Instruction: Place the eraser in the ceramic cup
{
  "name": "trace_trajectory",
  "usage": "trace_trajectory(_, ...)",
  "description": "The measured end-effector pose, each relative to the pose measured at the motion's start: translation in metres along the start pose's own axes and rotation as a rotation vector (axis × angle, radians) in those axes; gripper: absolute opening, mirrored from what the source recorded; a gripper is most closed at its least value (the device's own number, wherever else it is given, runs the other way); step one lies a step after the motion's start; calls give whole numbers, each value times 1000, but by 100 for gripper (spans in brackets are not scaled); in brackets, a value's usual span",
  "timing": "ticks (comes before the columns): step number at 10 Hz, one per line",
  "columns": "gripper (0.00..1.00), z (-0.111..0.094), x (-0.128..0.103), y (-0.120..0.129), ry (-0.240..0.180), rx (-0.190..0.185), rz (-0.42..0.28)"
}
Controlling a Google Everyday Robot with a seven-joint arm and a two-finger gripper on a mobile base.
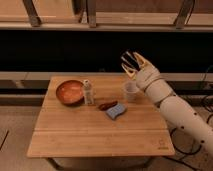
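Presently, the small, round, whitish ceramic cup [131, 90] stands on the smooth wooden table [100, 135] near its right rear corner, and the gripper [131, 64] hangs high above and behind it, jaws clenched.

Closed gripper [131, 60] raised over the far right of a light wooden table [95, 137].

The two-finger gripper on the pale arm points about level, high above the small whitish ceramic cup [130, 91]. Left of the cup lie a light-blue spongy pad [116, 111] and a flat reddish-brown object [106, 105], then a slim pale bottle [88, 92] standing beside an orange-brown bowl [69, 92].
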State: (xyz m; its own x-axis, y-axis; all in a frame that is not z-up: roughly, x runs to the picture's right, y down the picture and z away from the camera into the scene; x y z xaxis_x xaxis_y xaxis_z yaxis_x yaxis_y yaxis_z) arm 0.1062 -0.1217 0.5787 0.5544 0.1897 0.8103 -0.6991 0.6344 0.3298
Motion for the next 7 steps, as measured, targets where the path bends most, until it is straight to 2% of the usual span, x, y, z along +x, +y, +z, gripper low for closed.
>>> trace_trajectory(1, 0, 6, 5, 9, -5, -33, 17)
trace_trajectory(3, 0, 16, 15, 10, -9, -67, 57)
trace_trajectory(7, 0, 24, 37, -28, -23, -64, 139)
